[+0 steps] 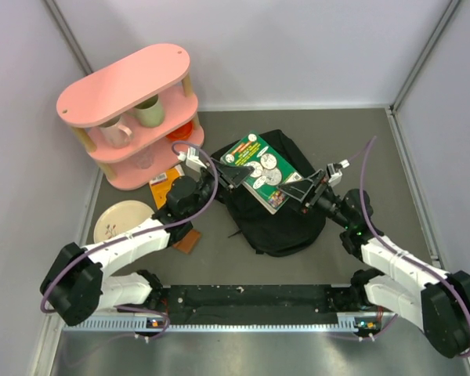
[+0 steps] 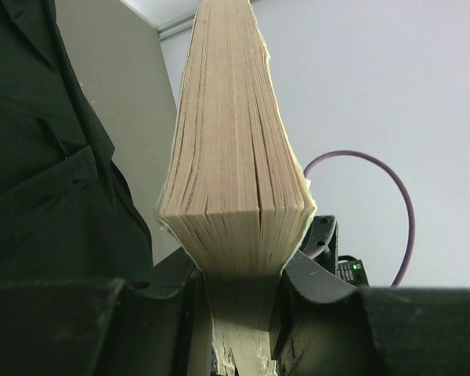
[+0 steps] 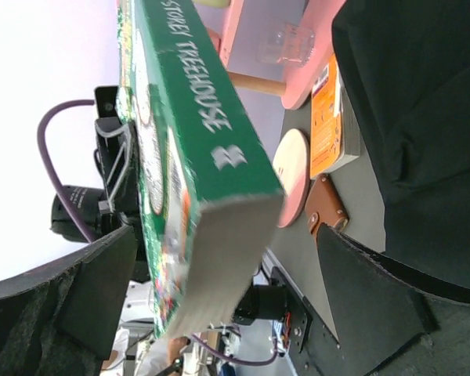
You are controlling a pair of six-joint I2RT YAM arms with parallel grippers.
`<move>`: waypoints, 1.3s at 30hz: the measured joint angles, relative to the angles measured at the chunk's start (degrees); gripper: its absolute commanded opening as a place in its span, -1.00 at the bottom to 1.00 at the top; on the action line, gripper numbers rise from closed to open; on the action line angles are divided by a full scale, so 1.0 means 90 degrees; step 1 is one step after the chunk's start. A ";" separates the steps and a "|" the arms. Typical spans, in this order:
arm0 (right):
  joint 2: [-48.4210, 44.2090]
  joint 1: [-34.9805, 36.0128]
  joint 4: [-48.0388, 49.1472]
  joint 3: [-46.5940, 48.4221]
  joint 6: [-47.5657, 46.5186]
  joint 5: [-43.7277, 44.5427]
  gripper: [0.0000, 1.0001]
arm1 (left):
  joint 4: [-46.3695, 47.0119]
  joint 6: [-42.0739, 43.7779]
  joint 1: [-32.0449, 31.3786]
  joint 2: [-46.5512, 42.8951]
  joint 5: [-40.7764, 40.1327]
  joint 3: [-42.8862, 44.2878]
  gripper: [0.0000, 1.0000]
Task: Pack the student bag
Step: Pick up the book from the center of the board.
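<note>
The student bag (image 1: 278, 215) lies flat in the middle of the table, black and floppy. A thick green paperback (image 1: 260, 170) hangs tilted over the bag's top part. My left gripper (image 1: 233, 174) is shut on the book's left edge; in the left wrist view the page block (image 2: 235, 157) is pinched between the jaws of that gripper (image 2: 239, 290), with the bag's fabric (image 2: 47, 172) to the left. My right gripper (image 1: 299, 190) is at the book's right corner. In the right wrist view it (image 3: 227, 290) stands open, with the green book (image 3: 196, 133) between its wide-spread fingers.
A pink two-level shelf (image 1: 133, 110) with mugs stands at the back left. In front of it are an orange book (image 1: 166, 188), a cream plate (image 1: 123, 221) and a brown leather piece (image 1: 188, 240). Grey walls close the table on three sides.
</note>
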 measured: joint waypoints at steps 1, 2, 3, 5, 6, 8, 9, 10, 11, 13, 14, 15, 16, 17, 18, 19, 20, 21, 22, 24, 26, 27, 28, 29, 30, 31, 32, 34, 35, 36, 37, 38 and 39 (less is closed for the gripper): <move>0.0126 0.0012 0.0138 0.0044 0.0032 0.0015 0.69 | 0.0019 -0.0005 -0.0002 0.0041 0.0049 0.0000 -1.00; 0.0199 0.0019 0.0243 0.0070 0.0070 0.0010 0.59 | 0.0029 -0.0010 -0.0005 0.0073 0.0070 0.0000 -1.00; 0.0299 0.0024 0.0452 0.0078 0.0112 0.0012 0.44 | 0.0034 -0.0012 -0.0005 0.0107 0.0097 0.0000 -1.00; 0.0510 0.0046 0.0835 0.0117 0.0255 0.0017 0.34 | 0.0058 -0.0022 -0.0005 0.0177 0.0143 0.0000 -1.00; 0.0605 0.0066 0.1025 0.0119 0.0325 0.0029 0.31 | 0.0068 -0.0036 -0.0005 0.0209 0.0158 0.0000 -1.00; 0.0775 0.0119 0.1309 0.0129 0.0500 0.0046 0.28 | 0.0129 -0.0092 -0.0002 0.0274 0.0165 0.0000 -1.00; 0.0869 0.0158 0.1452 0.0134 0.0578 0.0078 0.22 | 0.0177 -0.0114 0.0002 0.0299 0.0163 0.0000 -1.00; 0.0952 0.0206 0.1564 0.0143 0.0651 0.0090 0.17 | 0.0211 -0.0129 0.0002 0.0321 0.0163 0.0000 -1.00; 0.1015 0.0270 0.1666 0.0146 0.0716 0.0114 0.14 | 0.0270 -0.0136 0.0000 0.0342 0.0182 0.0000 -1.00; 0.1088 0.0384 0.1807 0.0146 0.0811 0.0177 0.03 | 0.0335 -0.0160 -0.0002 0.0374 0.0189 0.0000 -1.00; 0.1110 0.0440 0.1860 0.0146 0.0835 0.0226 -0.02 | 0.0342 -0.0165 -0.0002 0.0374 0.0189 0.0000 -1.00; 0.1115 0.0476 0.1887 0.0146 0.0865 0.0272 -0.16 | 0.0362 -0.0177 -0.0002 0.0374 0.0187 0.0000 -1.00; 0.1115 0.0500 0.1919 0.0146 0.0882 0.0306 -0.38 | 0.0389 -0.0182 -0.0002 0.0374 0.0189 0.0000 -1.00; 0.1115 0.0515 0.1938 0.0146 0.0884 0.0355 -0.67 | 0.0408 -0.0187 -0.0002 0.0374 0.0185 0.0000 -1.00; 0.1115 0.0522 0.1938 0.0146 0.0877 0.0391 -0.72 | 0.0440 -0.0214 -0.0002 0.0374 0.0182 0.0000 -1.00; 0.1110 0.0525 0.1943 0.0146 0.0911 0.0425 -0.78 | 0.0442 -0.0216 -0.0002 0.0374 0.0177 0.0000 -1.00; 0.1093 0.0532 0.1943 0.0146 0.0916 0.0440 -1.00 | 0.0444 -0.0226 0.0002 0.0374 0.0177 0.0000 -1.00; 0.1059 0.0546 0.1926 0.0146 0.0903 0.0471 -1.00 | 0.0454 -0.0226 0.0000 0.0374 0.0180 0.0000 -1.00; 0.1027 0.0554 0.1902 0.0146 0.0886 0.0488 -1.00 | 0.0464 -0.0228 0.0000 0.0374 0.0185 0.0000 -0.50; 0.0916 0.0559 0.1768 0.0146 0.0831 0.0520 -1.00 | 0.0471 -0.0219 0.0000 0.0372 0.0211 0.0000 0.17; 0.0665 0.0571 0.1438 0.0151 0.0651 0.0588 -1.00 | 0.0330 -0.0044 -0.0002 0.0372 0.0287 0.0058 0.77; 0.0469 0.0576 0.1163 0.0153 0.0525 0.0658 -1.00 | 0.0063 0.0143 -0.0010 0.0372 0.0362 0.0182 0.94; 0.0238 0.0580 0.0804 0.0160 0.0355 0.0775 -1.00 | -0.0308 0.0323 -0.0022 0.0372 0.0415 0.0381 0.97; 0.0024 0.0583 0.0452 0.0185 0.0221 0.0882 -1.00 | -0.0680 0.0571 -0.0041 0.0372 0.0457 0.0610 0.97; -0.0279 0.0588 -0.0092 0.0236 0.0044 0.1049 -1.00 | -0.0971 0.0763 -0.0053 0.0367 0.0478 0.0792 0.97; -0.0636 0.0593 -0.0648 0.0294 -0.0170 0.1258 -1.00 | -0.1418 0.1093 -0.0085 0.0352 0.0520 0.1059 0.97; -0.0979 0.0595 -0.1226 0.0406 -0.0376 0.1486 -1.00 | -0.1666 0.1324 -0.0097 0.0328 0.0532 0.1190 0.97; -0.1649 0.0597 -0.2346 0.0658 -0.0780 0.2001 -1.00 | -0.2215 0.1897 -0.0138 0.0216 0.0525 0.1362 0.97; -0.1957 0.0595 -0.2900 0.0784 -0.0954 0.2314 -1.00 | -0.2533 0.2225 -0.0204 0.0141 0.0481 0.1413 0.97; -0.2244 0.0593 -0.3419 0.0886 -0.1103 0.2613 -1.00 | -0.2875 0.2618 -0.0296 0.0070 0.0323 0.1445 0.97; -0.2521 0.0593 -0.3893 0.0959 -0.1219 0.2943 -1.00 | -0.3184 0.2963 -0.0427 0.0034 0.0143 0.1474 0.97; -0.2764 0.0593 -0.4371 0.1032 -0.1319 0.3245 -1.00 | -0.3458 0.3215 -0.0590 0.0022 -0.0029 0.1508 0.97; -0.2994 0.0593 -0.4833 0.1093 -0.1396 0.3524 -1.00 | -0.3837 0.3594 -0.0889 0.0039 -0.0328 0.1576 0.97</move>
